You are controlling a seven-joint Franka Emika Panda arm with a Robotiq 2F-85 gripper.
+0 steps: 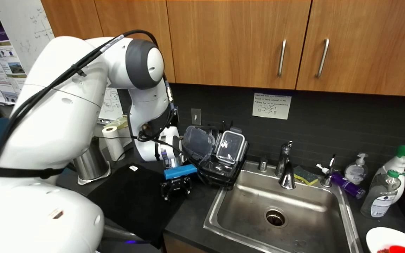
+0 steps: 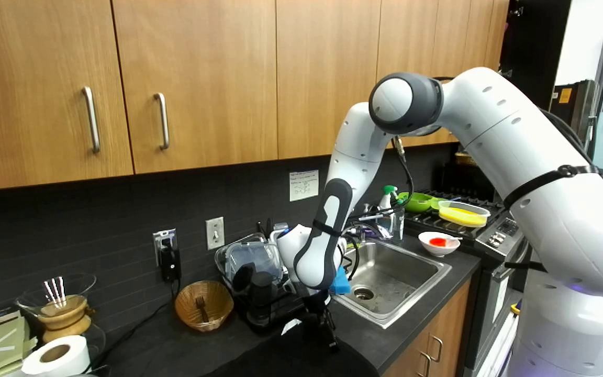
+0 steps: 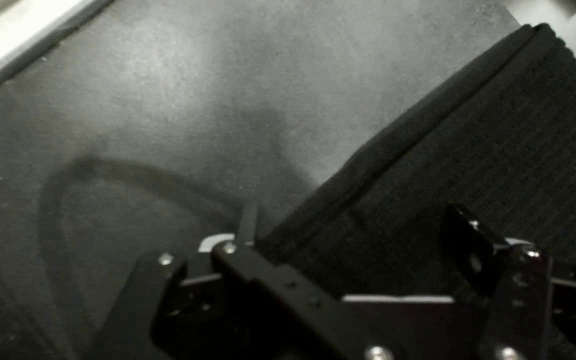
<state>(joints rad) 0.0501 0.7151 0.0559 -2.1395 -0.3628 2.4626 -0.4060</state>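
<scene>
Hanging low at the end of its white arm (image 1: pixel 72 119), the gripper (image 3: pixel 353 215) shows two jaws spread well apart, released. Below and between them lies a ribbed black cloth (image 3: pixel 543 150), its hemmed edge slanting towards one finger (image 3: pixel 249 225); whether the fingertips touch the fabric, I cannot tell from where I stand. The cloth is laid out on the dark countertop (image 3: pixel 193 70), one corner passing beyond the front edge. A blue block (image 1: pixel 180 171) is fixed just above the jaws. Beside the cloth stand a steel vessel (image 1: pixel 91 163) and, behind it, an upright paper roll (image 1: pixel 113 149). Close by, a black dish rack (image 1: pixel 220 179) bears clear containers (image 1: pixel 230 146), with a wicker basket (image 2: pixel 220 298), a fork (image 2: pixel 201 309) inside it, on one side and the metal sink (image 1: pixel 311 225) on the other. Along the sink's rear edge are the faucet (image 1: pixel 287 180) and a yellow-and-green sponge (image 1: pixel 306 175). Past the sink, a purple bottle (image 1: pixel 348 184) leans near a green-headed spray bottle (image 1: pixel 394 163), and a white bowl (image 1: pixel 381 235) has red contents (image 1: pixel 399 249). Farther along, the stove (image 2: pixel 500 235) carries a green bowl (image 2: pixel 414 204) and a container (image 2: pixel 482 210) with yellow contents (image 2: pixel 458 215). At the back, a handwritten note (image 1: pixel 271 106) is fixed to the dark wall (image 1: pixel 329 126), beneath a row of wooden cabinets (image 1: pixel 237 42).
</scene>
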